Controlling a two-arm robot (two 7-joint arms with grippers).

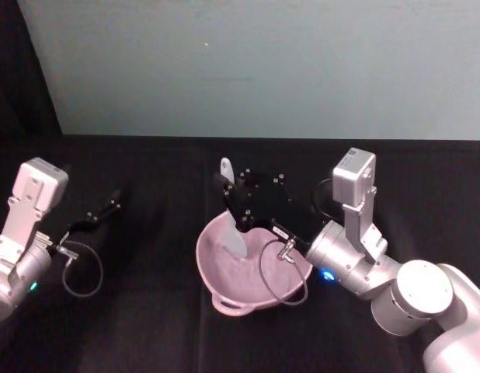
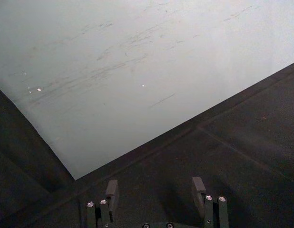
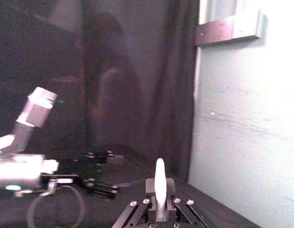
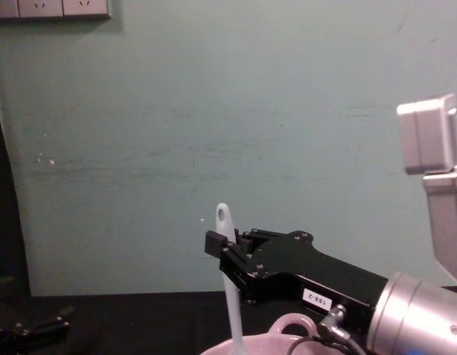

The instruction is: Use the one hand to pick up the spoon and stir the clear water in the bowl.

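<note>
Your right gripper's (image 4: 222,244) fingers pinch the long slim white plastic spoon (image 4: 231,303) high on its handle, just under the oval hole. They hold it nearly upright, its flat head down inside the pale pink round bowl (image 1: 217,264). The spoon looks light, stiff and smooth, so it may swivel in that pinch. Stir gently; the bowl may slide. Your left gripper (image 2: 156,190), fingers spread, sits parked well left.

The right gripper (image 4: 216,244) is a black boxy body dotted with silver screws (image 3: 187,203), carrying a small white label (image 4: 314,297), on a silver cylindrical wrist (image 4: 417,319) with a blue light (image 1: 326,274), a looping dark cable (image 1: 273,273) and a pale grey box (image 1: 354,176).
</note>
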